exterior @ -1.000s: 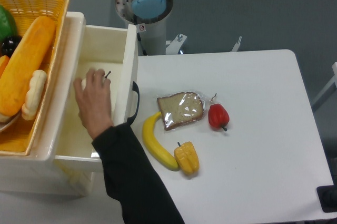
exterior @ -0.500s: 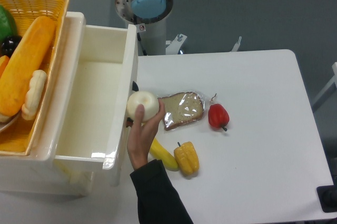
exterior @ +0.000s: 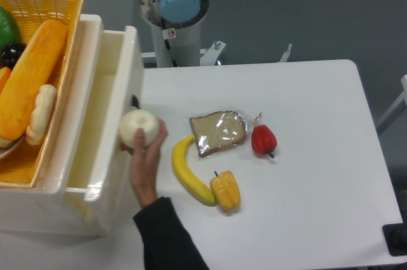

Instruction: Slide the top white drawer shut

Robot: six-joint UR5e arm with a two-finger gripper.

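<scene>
The top white drawer (exterior: 95,124) sits at the left edge of the counter (exterior: 305,155), partly open, a narrow strip of its inside showing. Its long axis runs from the far side towards the camera, and its front panel faces right, towards the food. A person's hand (exterior: 145,155) in a dark sleeve holds a white onion (exterior: 138,128) against that front panel; only a bit of the black handle (exterior: 134,100) shows above it. A yellow wicker basket (exterior: 32,79) with bread rests on the cabinet top. On the counter lie a banana (exterior: 187,171), a bread slice (exterior: 218,132), a red pepper (exterior: 263,139) and a yellow pepper (exterior: 226,190). Only the robot's base (exterior: 175,9) shows; the claw is out of frame, so its state cannot be told.
</scene>
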